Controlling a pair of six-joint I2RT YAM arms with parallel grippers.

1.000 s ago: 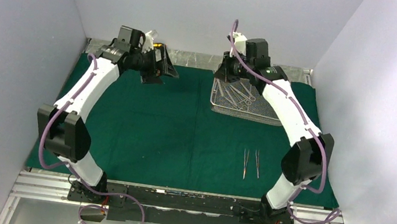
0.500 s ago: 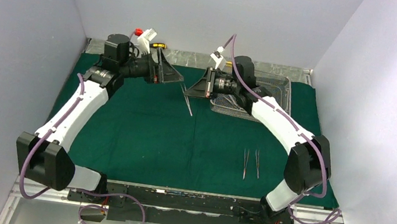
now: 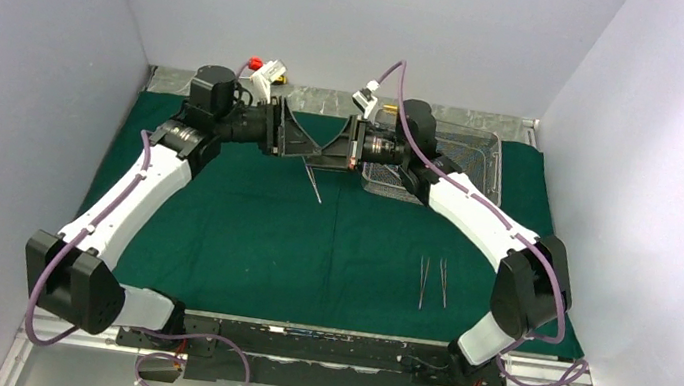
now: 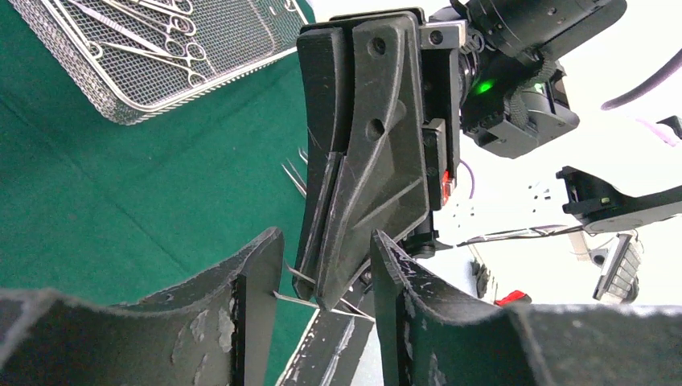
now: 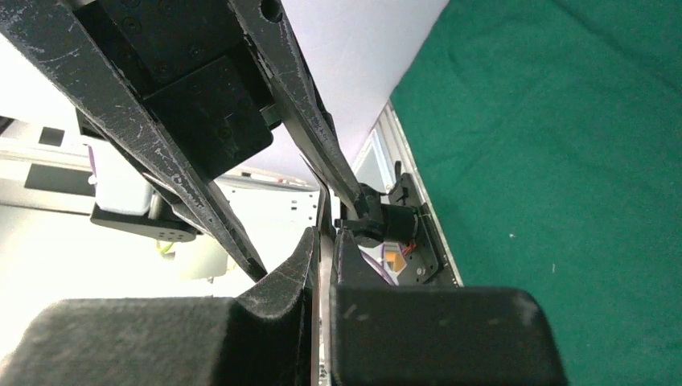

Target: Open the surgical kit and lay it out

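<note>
The dark green cloth (image 3: 240, 239) lies spread over the table. The silver wire-mesh tray (image 3: 497, 164) stands at the back right with several ring-handled instruments in it, and also shows in the left wrist view (image 4: 121, 96). My right gripper (image 3: 321, 156) is shut on a slim steel instrument (image 3: 315, 185), held in the air over the cloth's back middle. The instrument shows between its pads in the right wrist view (image 5: 325, 241). My left gripper (image 3: 309, 147) is open, its fingers (image 4: 257, 273) on either side of the right gripper's tip and the instrument (image 4: 293, 299).
Two steel tweezers (image 3: 432, 282) lie side by side on the cloth at the front right. A small yellow object (image 3: 279, 67) sits at the back edge behind the left arm. White walls close in the left, right and back.
My right gripper has carried the instrument from the tray leftward to the middle. My left arm has swung right, so its open fingers now straddle the right gripper's tip.
</note>
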